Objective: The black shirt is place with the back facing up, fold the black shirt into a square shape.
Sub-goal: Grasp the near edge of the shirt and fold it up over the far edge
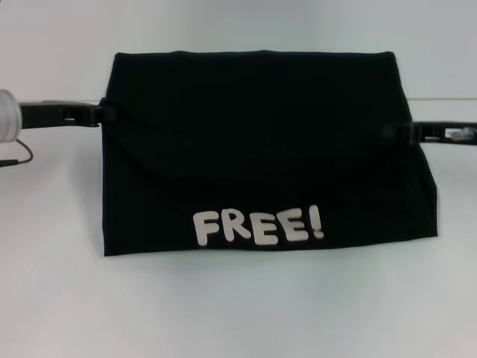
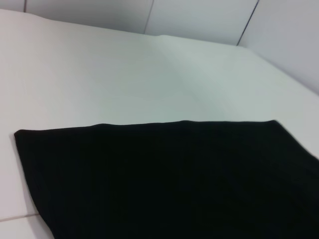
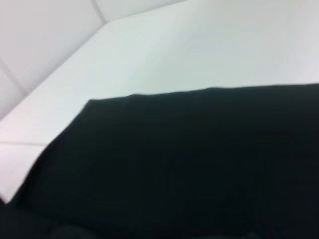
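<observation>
Head view: we see the shirt point(image 1: 261, 149) spread across the middle of a white table point(image 1: 238, 313), folded into a wide block, narrower at the far edge and wider at the near edge, with off-white "FREE!" lettering point(image 1: 258, 227) near its front edge. Our left gripper point(image 1: 102, 113) meets the shirt's left edge and our right gripper point(image 1: 395, 133) meets its right edge; we cannot tell whether either is closed on the cloth. Left wrist view: black fabric point(image 2: 169, 179) lies flat on the white surface, two corners showing. Right wrist view: the shirt point(image 3: 189, 164) fills the lower part, the table beyond it.
</observation>
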